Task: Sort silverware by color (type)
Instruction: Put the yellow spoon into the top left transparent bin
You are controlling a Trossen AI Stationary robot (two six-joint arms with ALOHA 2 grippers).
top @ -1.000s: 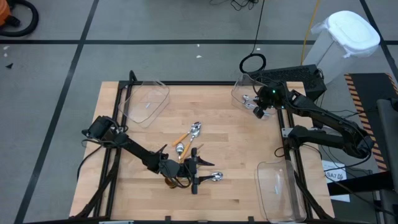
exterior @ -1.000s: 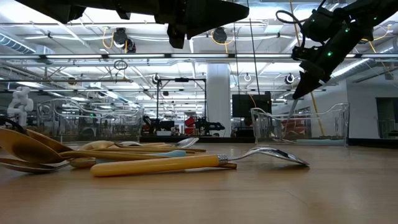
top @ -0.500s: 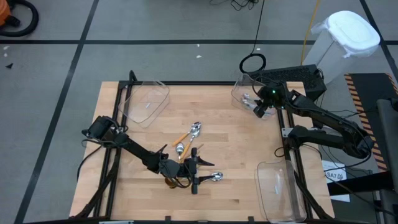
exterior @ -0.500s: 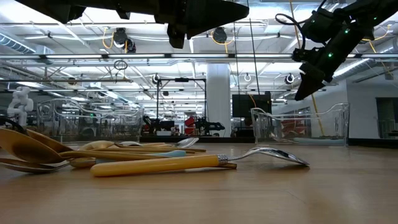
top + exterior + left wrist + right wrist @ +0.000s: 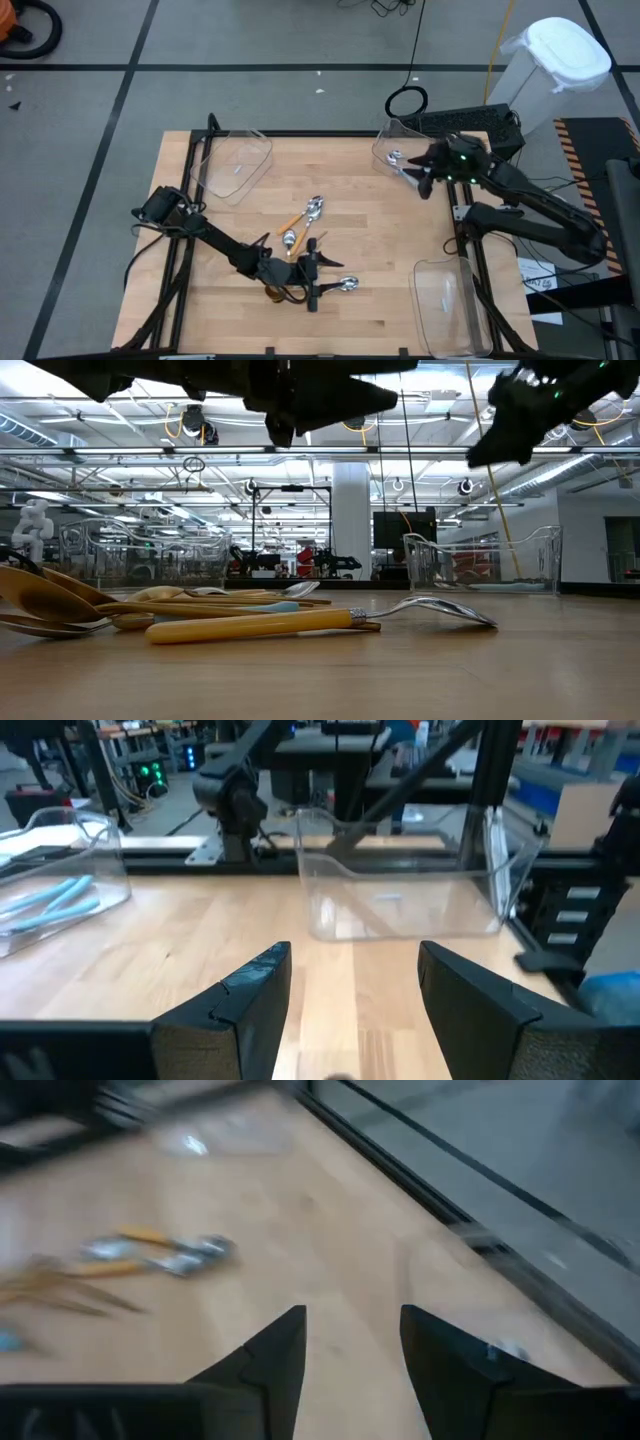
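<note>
- We see a wooden table [image 5: 370,230] from above w/ two dark robot arms, one per side.
- Left gripper [image 5: 312,278] is held well above the spoon pile near the table's front-centre; its fingers [image 5: 255,995] stand apart, nothing between them.
- Right gripper [image 5: 418,180] is at the far-right corner, just beside a clear bin [image 5: 392,148]; its fingers [image 5: 270,1355] are apart too, w/ bare wood showing between them.
- Spoon pile [image 5: 300,255] lies mid-table: orange-handled spoons [image 5: 290,222] w/ silver bowls, plus one silver-bowled spoon [image 5: 345,285] just beside the left gripper.
- At table height we see a long orange-handled spoon [image 5: 300,622] lying flat in front, gold spoons [image 5: 45,600] stacked to one side.
- Light blue-handled spoons [image 5: 55,898] rest inside a clear bin [image 5: 100,870] (seen from the left wrist).
- The far-right bin holds something silver; we can't tell what exactly.
- Two more clear bins: far-left [image 5: 235,160] and near-right [image 5: 450,300].
</note>
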